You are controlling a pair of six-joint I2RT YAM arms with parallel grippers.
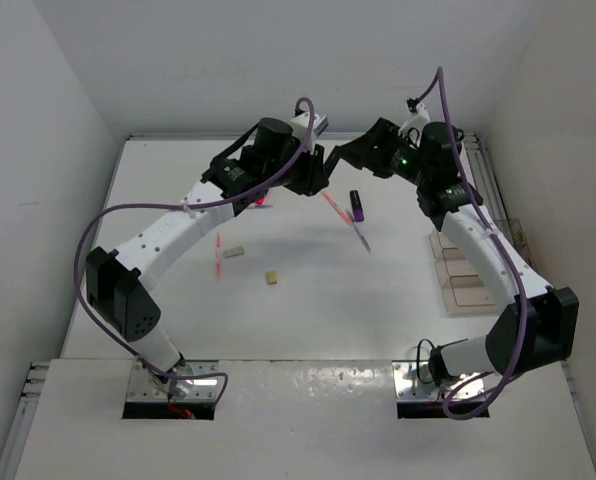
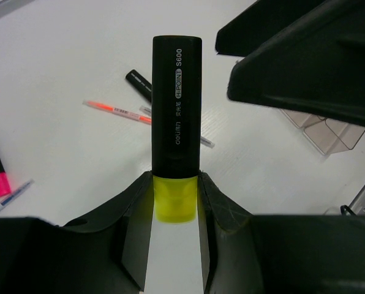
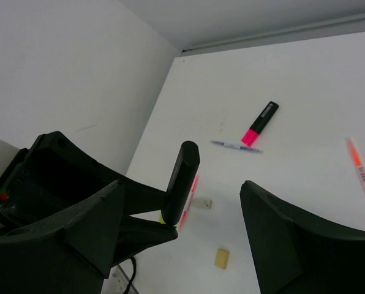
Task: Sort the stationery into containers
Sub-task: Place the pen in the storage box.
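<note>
My left gripper (image 2: 176,177) is shut on the yellow end of a black highlighter (image 2: 177,104) and holds it up above the table. My right gripper (image 3: 181,184) is open, its fingers on either side of that highlighter (image 3: 182,177) without touching it. In the top view the two grippers meet at the far middle, left (image 1: 316,170) and right (image 1: 343,155). On the table lie a pink highlighter (image 3: 260,122), a purple highlighter (image 1: 357,205), an orange pen (image 1: 335,208), a blue pen (image 1: 363,237), a pink pen (image 1: 219,255), a grey eraser (image 1: 234,252) and a tan eraser (image 1: 272,277). Clear containers (image 1: 468,270) stand at the right.
White walls close the table in on the left, far and right sides. The right arm's forearm passes over the containers. A metal rail (image 1: 493,190) runs along the table's right edge.
</note>
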